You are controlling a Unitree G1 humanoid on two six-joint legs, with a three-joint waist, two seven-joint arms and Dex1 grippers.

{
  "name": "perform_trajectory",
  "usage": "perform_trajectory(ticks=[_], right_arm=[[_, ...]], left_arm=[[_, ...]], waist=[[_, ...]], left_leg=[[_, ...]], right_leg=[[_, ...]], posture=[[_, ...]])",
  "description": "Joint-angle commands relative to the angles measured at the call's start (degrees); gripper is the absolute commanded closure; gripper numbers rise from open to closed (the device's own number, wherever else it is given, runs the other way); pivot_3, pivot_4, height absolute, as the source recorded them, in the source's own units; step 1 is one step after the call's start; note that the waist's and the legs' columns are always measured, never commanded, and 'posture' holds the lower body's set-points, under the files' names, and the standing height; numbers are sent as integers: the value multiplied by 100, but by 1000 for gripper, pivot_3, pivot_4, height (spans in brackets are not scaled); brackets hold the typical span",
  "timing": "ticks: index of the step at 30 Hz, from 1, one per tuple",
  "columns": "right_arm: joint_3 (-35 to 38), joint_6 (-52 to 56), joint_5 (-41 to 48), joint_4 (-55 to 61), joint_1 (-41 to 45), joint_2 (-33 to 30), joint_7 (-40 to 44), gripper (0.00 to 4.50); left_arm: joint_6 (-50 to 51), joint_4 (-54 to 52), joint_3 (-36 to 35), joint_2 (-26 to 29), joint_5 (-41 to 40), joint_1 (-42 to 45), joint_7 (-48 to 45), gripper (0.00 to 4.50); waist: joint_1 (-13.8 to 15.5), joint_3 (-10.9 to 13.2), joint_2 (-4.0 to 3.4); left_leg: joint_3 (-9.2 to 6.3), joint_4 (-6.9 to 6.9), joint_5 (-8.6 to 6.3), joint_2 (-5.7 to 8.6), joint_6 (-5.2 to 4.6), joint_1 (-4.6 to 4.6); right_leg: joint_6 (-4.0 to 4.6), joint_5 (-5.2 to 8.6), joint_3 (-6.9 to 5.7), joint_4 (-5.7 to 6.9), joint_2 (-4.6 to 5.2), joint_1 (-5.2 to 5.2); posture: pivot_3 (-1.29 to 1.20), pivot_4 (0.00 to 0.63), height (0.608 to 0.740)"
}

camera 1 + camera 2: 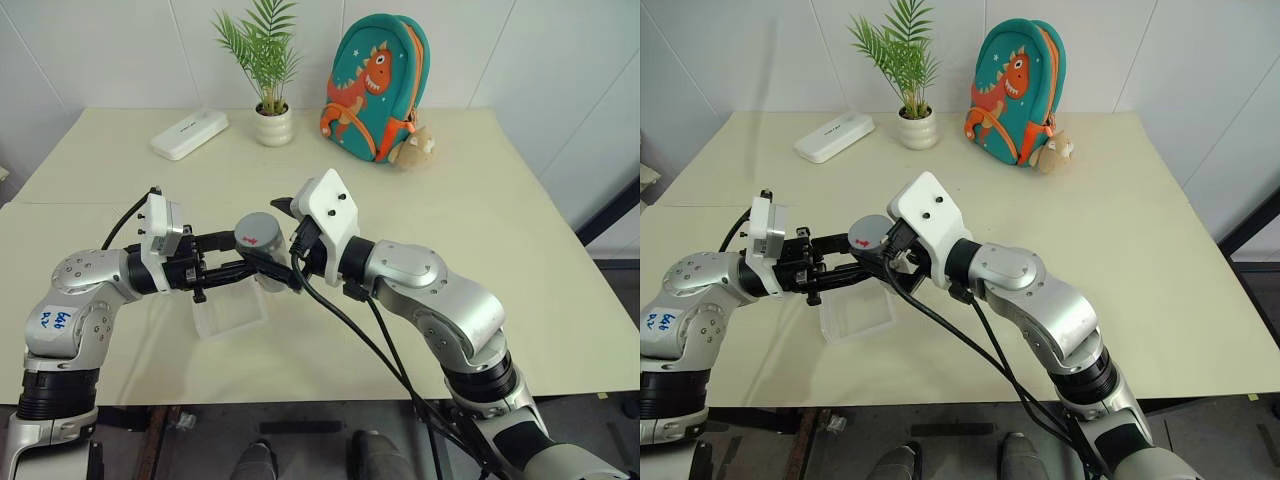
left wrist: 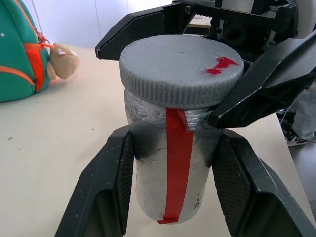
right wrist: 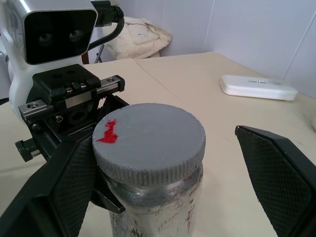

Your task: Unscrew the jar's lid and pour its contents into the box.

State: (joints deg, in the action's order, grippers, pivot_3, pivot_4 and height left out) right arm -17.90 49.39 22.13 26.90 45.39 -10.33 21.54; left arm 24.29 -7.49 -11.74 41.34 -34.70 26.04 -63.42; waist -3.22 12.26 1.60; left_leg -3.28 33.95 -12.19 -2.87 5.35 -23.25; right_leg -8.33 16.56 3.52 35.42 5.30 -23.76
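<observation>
**Mia:** Grey and round, that was the lid (image 2: 181, 69), and it was still on top of the jar (image 2: 168, 170).

**Ben:** Who had the jar?

**Mia:** The left gripper (image 1: 222, 262) did. Its two black fingers (image 2: 106, 190) were clenched on the sides of the jar, just under the lid. It held the jar up in the air, over the near part of the table (image 1: 480, 220).

**Ben:** And the other one?

**Mia:** The right gripper (image 3: 173, 182) was spread wide around the lid. In its own wrist view there was a clear gap between the lid and one of its fingers (image 3: 279, 173), so it was not gripping the lid yet.

**Ben:** So what was the best thing to do?

**Mia:** I think it had to close right on the bumpy rim of the lid, one finger on each side. Too low, and it would pinch the jar too.

**Ben:** Then twist?

**Mia:** Yes, and the left one had to hold tight so the jar did not spin along. That was my guess.

**Ben:** Where was the box?

**Mia:** The clear box (image 1: 855, 315) sat on the table right under the jar. That was handy for pouring. I could not see the little brown thing inside the jar.
</observation>
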Motion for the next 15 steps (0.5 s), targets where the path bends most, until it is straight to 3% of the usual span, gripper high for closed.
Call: perform_trajectory(ticks=[1,9,15], right_arm=[[99,-206,-68,142,138,48,40,0],[110,-231,4,199,136,80,173,0],[88,-206,54,216,121,81,292,937]], left_arm=[[-28,-106,-29,101,-85,16,-95,2564],[-62,-86,9,141,-15,4,-120,2564],[-100,-81,4,147,15,10,-93,2564]], waist=[[0,0,0],[1,0,0],[1,0,0]], left_leg=[[0,0,0,0,0,0],[0,-1,0,0,0,0],[0,-2,0,0,0,0]], right_leg=[[0,0,0,-1,0,0],[0,0,0,-2,0,0],[1,0,0,-3,0,0]], posture=[[0,150,740],[0,150,740],[0,150,740]])
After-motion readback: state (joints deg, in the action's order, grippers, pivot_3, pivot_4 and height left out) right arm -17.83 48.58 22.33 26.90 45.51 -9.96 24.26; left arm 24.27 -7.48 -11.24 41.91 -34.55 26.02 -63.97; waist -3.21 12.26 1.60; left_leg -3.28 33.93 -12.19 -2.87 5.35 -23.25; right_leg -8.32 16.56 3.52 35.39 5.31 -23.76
